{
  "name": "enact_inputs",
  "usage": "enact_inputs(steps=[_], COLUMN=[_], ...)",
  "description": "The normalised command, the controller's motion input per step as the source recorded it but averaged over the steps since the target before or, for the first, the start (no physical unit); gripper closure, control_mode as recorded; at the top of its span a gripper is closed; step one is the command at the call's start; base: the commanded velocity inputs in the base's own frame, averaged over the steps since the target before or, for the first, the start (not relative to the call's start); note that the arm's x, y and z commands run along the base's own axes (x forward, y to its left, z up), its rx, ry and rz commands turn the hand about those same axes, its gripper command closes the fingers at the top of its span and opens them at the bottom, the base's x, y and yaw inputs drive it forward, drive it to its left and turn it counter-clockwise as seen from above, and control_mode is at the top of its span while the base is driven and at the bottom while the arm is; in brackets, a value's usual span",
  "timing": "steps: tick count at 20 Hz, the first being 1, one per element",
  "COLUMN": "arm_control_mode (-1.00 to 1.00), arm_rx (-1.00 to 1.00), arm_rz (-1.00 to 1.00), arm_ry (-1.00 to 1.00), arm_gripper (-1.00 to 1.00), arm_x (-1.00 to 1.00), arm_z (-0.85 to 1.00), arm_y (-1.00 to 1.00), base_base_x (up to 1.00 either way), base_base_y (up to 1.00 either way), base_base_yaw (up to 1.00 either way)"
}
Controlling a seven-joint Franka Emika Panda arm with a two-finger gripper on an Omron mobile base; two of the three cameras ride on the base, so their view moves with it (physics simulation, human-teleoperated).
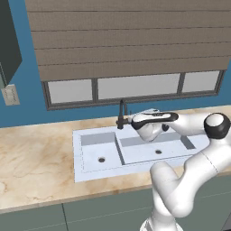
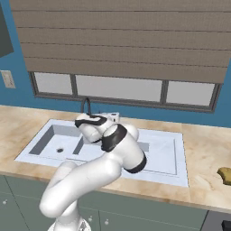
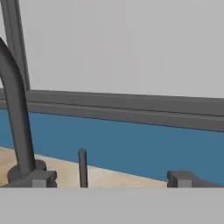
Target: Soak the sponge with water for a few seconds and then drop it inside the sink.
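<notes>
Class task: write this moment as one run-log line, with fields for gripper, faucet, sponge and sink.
gripper: open, empty, beside faucet | dark slim faucet: no stream visible | yellow-orange sponge: on counter, right of sink | pale double-basin sink: no sponge inside

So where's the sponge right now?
The sponge lies on the counter at the far right edge of the right base view, well right of the sink, apart from the gripper.

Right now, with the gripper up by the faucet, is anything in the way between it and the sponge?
Nothing visible blocks it. The gripper sits by the faucet at the back of the sink, while the sponge lies far off on the counter to the sink's right. Between them I see only the wider basin and bare countertop.
</notes>
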Motion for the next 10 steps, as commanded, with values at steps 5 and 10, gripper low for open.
enact_inputs(steps=[5, 10], arm_control_mode=[-1.00, -1.00], arm_rx=[0.01, 0.03], arm_rz=[0.04, 0.09], arm_ry=[-0.06, -0.04], arm_gripper=[-1.00, -1.00], arm_x=[0.17, 0.10], arm_z=[-0.08, -0.18], arm_y=[0.00, 0.00], base_base_x=[0.00, 0.00], base_base_y=[0.00, 0.00], base_base_yaw=[0.00, 0.00])
